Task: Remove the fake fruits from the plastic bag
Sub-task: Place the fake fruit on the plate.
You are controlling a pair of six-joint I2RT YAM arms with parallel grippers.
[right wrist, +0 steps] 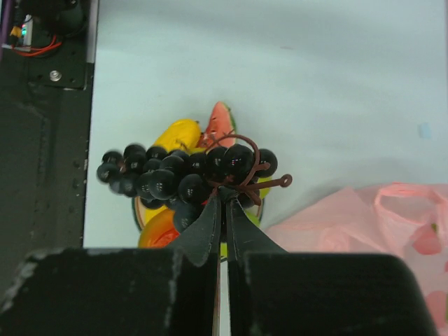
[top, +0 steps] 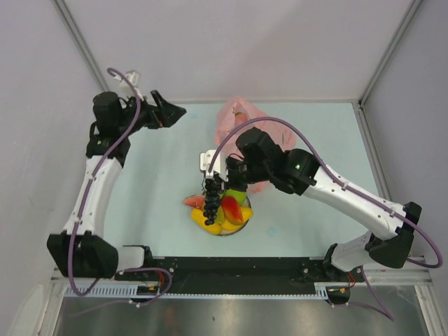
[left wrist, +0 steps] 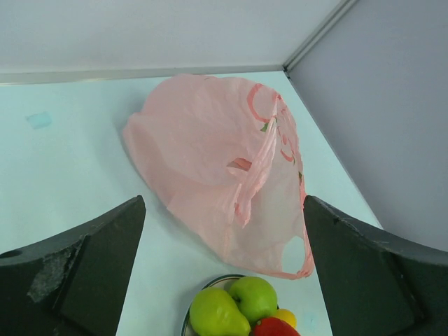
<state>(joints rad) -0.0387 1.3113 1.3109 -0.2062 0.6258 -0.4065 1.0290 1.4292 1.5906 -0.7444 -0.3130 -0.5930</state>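
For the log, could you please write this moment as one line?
right gripper: shut on grapes over plate | left gripper: open | bag: slumped

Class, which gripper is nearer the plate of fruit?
Right. The right gripper hangs directly above the plate, holding the grapes; the left gripper is well away, toward the back left.

At the lower centre of the frame the pincer [right wrist: 225,199] is pinched tight on the brown stem of the grape bunch [right wrist: 175,175], which stretches leftward in front of a yellow fruit [right wrist: 178,133], a watermelon slice [right wrist: 221,117] and an orange piece [right wrist: 157,231]. The pink plastic bag [right wrist: 364,224] lies crumpled on the pale bench [right wrist: 280,70] at lower right
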